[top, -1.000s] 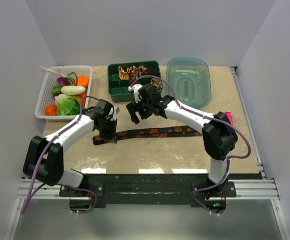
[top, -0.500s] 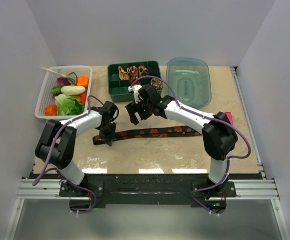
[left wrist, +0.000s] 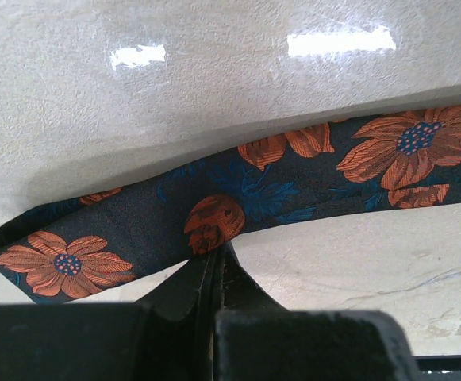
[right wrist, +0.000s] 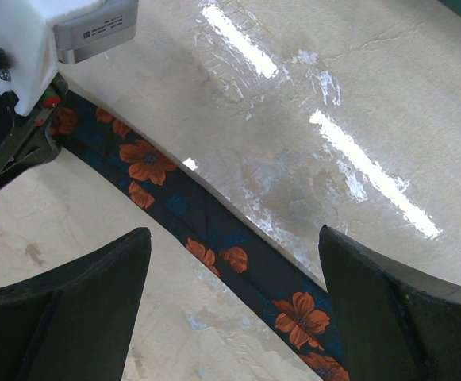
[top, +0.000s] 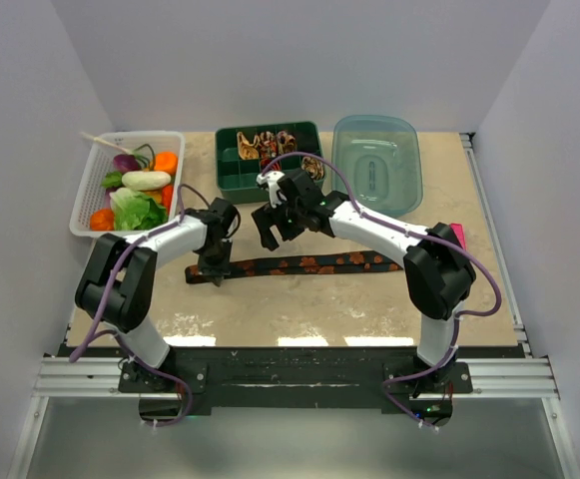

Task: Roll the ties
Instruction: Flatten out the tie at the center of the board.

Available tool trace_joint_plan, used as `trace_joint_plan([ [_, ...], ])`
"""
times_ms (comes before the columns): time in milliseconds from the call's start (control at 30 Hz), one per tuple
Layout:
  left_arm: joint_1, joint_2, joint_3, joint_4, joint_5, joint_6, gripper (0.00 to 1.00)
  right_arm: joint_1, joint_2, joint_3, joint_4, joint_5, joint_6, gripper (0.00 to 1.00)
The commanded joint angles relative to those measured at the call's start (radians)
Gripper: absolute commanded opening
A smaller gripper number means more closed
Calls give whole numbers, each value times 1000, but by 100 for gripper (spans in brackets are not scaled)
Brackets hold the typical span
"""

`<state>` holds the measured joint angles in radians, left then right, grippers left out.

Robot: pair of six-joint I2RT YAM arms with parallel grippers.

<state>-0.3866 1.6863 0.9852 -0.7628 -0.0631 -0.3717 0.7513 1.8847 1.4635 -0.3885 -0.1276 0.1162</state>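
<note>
Coiled ties (top: 270,143) sit inside the green box (top: 232,180). In front of the box, the long tie (top: 309,264) lies flat, unrolled. Left gripper (left wrist: 216,255) fingers clamp, apparently, its end; right gripper (right wrist: 234,238) fingers stand apart, nearer the box.

**Long black woven-cloth tie with orange flowers** (left wrist: 214,214): fine-ribbed weave with a faint sheen, lying in soft folds.
**Beige marbled surface** (right wrist: 309,119): smooth and glossy, with bright reflected streaks.
**Right fingers** (right wrist: 63,309): matt black plastic, finely grained.
**White lattice basket** (top: 135,136) and **green compartment box** (top: 235,180): smooth moulded plastic.
</note>
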Motion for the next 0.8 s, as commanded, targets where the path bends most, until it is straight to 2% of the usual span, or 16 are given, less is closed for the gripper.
trace_joint_plan([
  [0,6,-68,1,115,-16,59,2,-3,-25,-11,17,-35,7,90],
  [100,6,-190,1,134,58,66,12,-3,-48,-12,31,-41,11,90],
  [167,6,-281,0,167,84,51,25,-3,-76,-15,46,-46,17,90],
  [233,9,-332,-14,204,94,30,44,-4,-99,-32,60,-59,23,90],
  [267,12,-367,-17,235,92,-7,49,-4,-120,-41,86,-67,33,90],
  [400,40,-447,-89,368,117,-119,54,-3,-183,-121,181,-124,74,90],
  [500,72,-536,-203,509,128,-217,51,-3,-225,-193,293,-139,128,90],
  [533,81,-560,-268,543,126,-234,43,-1,-229,-228,327,-145,144,90],
  [600,110,-629,-322,594,73,-274,33,11,-230,-249,384,-139,178,89],
  [633,118,-646,-362,593,53,-280,19,16,-219,-253,384,-132,181,89],
  [667,133,-671,-378,585,14,-289,13,23,-208,-253,408,-110,181,89],
  [700,138,-678,-396,571,-47,-295,0,32,-197,-250,413,-106,181,89],
  [767,146,-688,-405,522,-96,-314,0,37,-164,-229,415,-119,192,89],
])
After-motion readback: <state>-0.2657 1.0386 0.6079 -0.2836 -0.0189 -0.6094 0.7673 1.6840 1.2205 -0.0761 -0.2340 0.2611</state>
